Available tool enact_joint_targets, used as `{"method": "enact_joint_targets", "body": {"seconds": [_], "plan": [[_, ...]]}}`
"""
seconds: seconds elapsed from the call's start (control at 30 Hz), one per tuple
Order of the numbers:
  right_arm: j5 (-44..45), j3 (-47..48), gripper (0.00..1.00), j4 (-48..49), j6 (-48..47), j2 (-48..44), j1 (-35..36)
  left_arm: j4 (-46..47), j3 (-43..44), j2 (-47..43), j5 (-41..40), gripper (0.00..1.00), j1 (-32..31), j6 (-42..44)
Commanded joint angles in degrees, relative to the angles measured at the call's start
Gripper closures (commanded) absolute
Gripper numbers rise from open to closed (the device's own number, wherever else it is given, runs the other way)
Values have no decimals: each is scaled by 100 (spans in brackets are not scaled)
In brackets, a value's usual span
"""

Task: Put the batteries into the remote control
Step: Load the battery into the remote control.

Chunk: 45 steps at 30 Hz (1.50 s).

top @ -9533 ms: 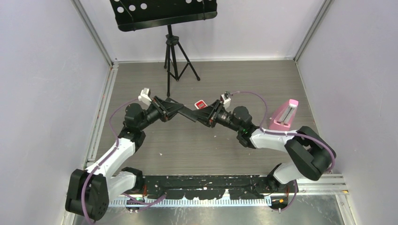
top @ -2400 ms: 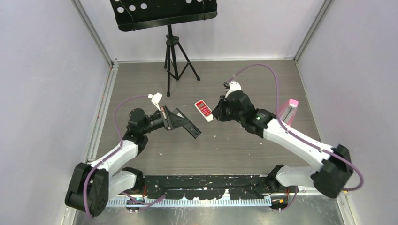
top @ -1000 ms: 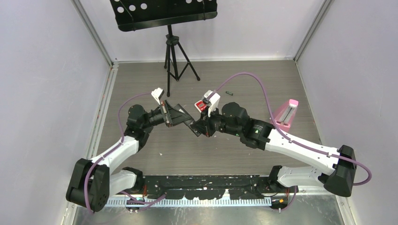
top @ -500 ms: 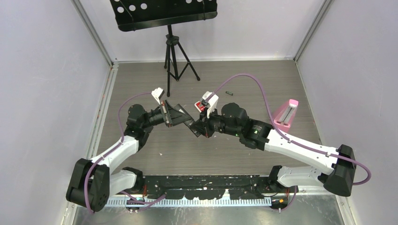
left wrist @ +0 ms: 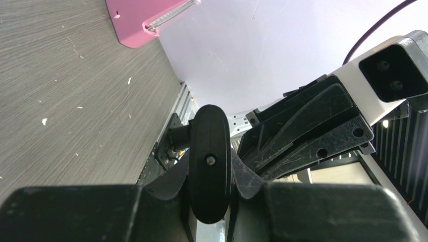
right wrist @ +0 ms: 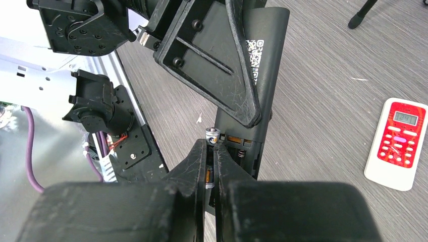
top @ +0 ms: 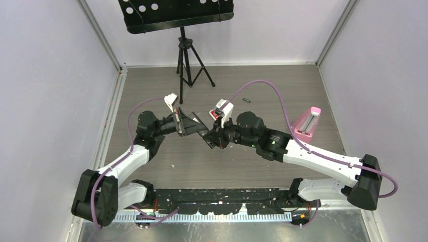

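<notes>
The right hand [right wrist: 211, 151] presses 1 dark battery [right wrist: 212, 134] at the black remote [right wrist: 265, 65] bay; left hand [left wrist: 209, 174] grips it

The long slim plastic remote control [right wrist: 262, 85] was matt black, with a white label printed in a black QR pattern. The small cylindrical battery [right wrist: 212, 134] was dark with a silvery end cap. A small flat white remote [right wrist: 396, 143] had a red face, a grey display and pale buttons. The left gripper [left wrist: 209, 199] and the right gripper [right wrist: 211, 149] were black, scuffed with pale scratches. The arm links [top: 121, 164] were white and their cables [top: 259, 81] purple. The tabletop [top: 151, 85] showed grey wood grain flecked with white specks. A slotted box [top: 306, 123] was pink, the perforated metal music stand [top: 176, 15] black, and the walls [top: 45, 75] pale lilac.
</notes>
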Motion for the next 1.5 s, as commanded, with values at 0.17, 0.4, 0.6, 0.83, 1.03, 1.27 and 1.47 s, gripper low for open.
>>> {"method": "enact_joint_targets", "body": {"seconds": [0.17,0.4,0.6,0.83,1.03,1.27,1.47], "plan": [[440,-104,94,32,31,-147,-13,-85,317,46,213,100,-26,144],[269,-57,94,-22,35,-118,-21,-207,356,17,167,100,-26,193],[-233,-34,91,-178,46,-14,-26,-292,410,-84,2,100,-26,144],[-15,-77,75,-481,50,-143,-22,-446,449,-218,-51,100,-26,172],[247,-11,68,-545,278,-310,-30,-519,425,-230,-72,100,-26,233],[443,175,44,-731,777,-589,-109,-653,386,-228,-228,100,-26,419],[856,334,27,-984,1617,-868,-251,-572,344,-242,-502,100,-26,436]]}}
